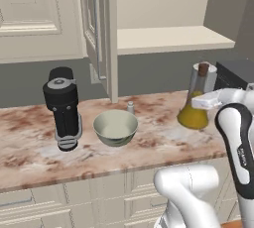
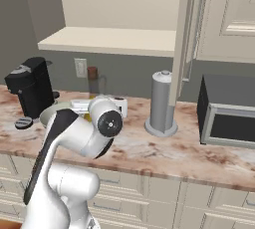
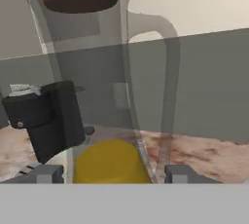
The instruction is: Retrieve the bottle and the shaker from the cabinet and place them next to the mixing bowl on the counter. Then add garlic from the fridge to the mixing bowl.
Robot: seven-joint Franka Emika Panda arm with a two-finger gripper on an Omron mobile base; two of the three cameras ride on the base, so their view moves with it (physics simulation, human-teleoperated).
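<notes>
Grasping the bottle [image 1: 194,104] low on its body, the gripper [image 3: 111,173] has a finger on either side of the glass, the yellow oil showing between the two tips in the hand view. The bottle is held upright above the counter [image 1: 30,147], cork above the hand. Off to the gripper's side, past a stretch of bare marble, sits the mixing bowl [image 1: 115,127], with the shaker [image 1: 130,107] just behind its rim (already out of the cabinet [image 1: 168,38], whose shelf is bare). A black coffee machine [image 1: 63,108] stands beyond the bowl. Judged progress: both containers are down from the cabinet, shaker placed, bottle not yet let go and somewhat apart from the bowl. Garlic from the fridge remains outstanding.
</notes>
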